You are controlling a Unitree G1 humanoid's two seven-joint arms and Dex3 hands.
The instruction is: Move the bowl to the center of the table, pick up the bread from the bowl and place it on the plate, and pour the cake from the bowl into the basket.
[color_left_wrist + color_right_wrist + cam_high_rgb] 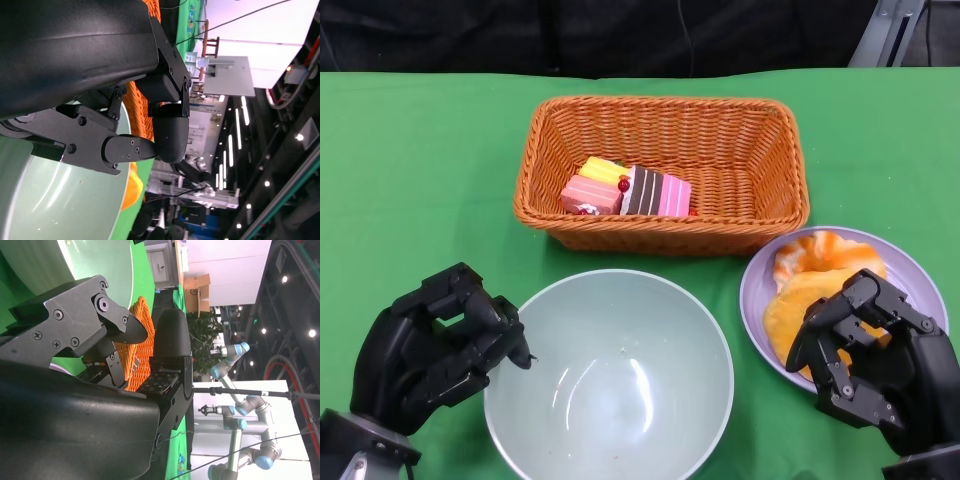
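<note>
below me the counter (410, 180) is covered in green cloth, running back to a dark strip at its far edge. my wrist views show a large hall behind, with ceiling lights, grey robot arms (235, 385) and a cardboard box (197, 287).

the bowl (610, 375) sits at the near middle, pale green, nothing in it. the basket (662, 172) stands just behind it, orange wicker, with the cake (625, 190) lying in its left half. the plate (920, 275) is at the right, near the bowl's rim and the basket's corner, with the bread (820, 275) on it.

my left hand (440, 345) is just beside the bowl's left rim, fingers curled in, holding nothing; whether a fingertip touches the rim i cannot tell. my right hand (870, 355) hangs over the plate's near edge, fingers curled in, nothing in them. green cloth lies bare left of the basket.
</note>
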